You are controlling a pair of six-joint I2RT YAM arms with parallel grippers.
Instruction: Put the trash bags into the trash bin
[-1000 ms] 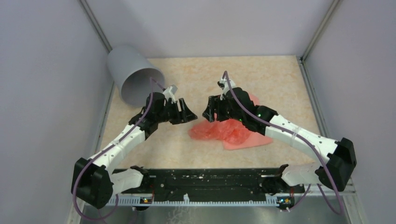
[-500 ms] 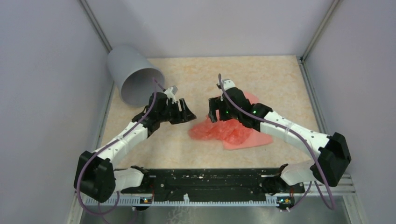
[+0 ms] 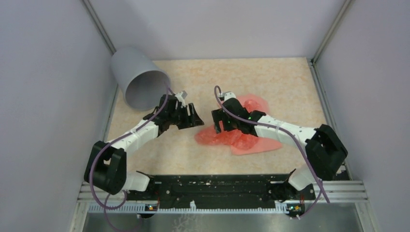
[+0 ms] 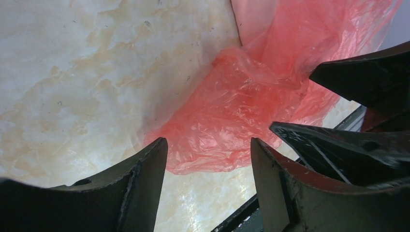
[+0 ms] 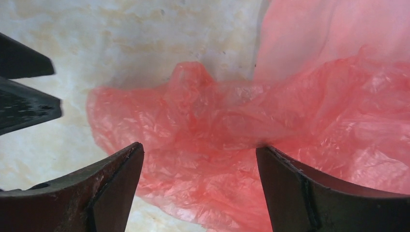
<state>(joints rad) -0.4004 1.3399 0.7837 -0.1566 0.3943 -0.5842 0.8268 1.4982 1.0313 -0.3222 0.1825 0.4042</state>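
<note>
The salmon-pink trash bags [image 3: 244, 137] lie crumpled and partly flat on the table right of centre; they also show in the left wrist view [image 4: 241, 106] and the right wrist view [image 5: 270, 125]. The grey trash bin [image 3: 138, 79] lies on its side at the back left, mouth facing the table centre. My left gripper [image 3: 193, 117] is open and empty, just left of the bags. My right gripper [image 3: 218, 121] is open, low over the bags' left edge, its jaws straddling crumpled film [image 5: 203, 159]. The two grippers face each other closely.
Grey walls close in the table at left, back and right. A black rail [image 3: 217, 188] runs along the near edge by the arm bases. The beige table [image 3: 270, 82] shows bare surface behind the bags.
My right gripper has moved down and left onto the bags' left edge. My left arm has lowered slightly. The bags and bin have not moved.
</note>
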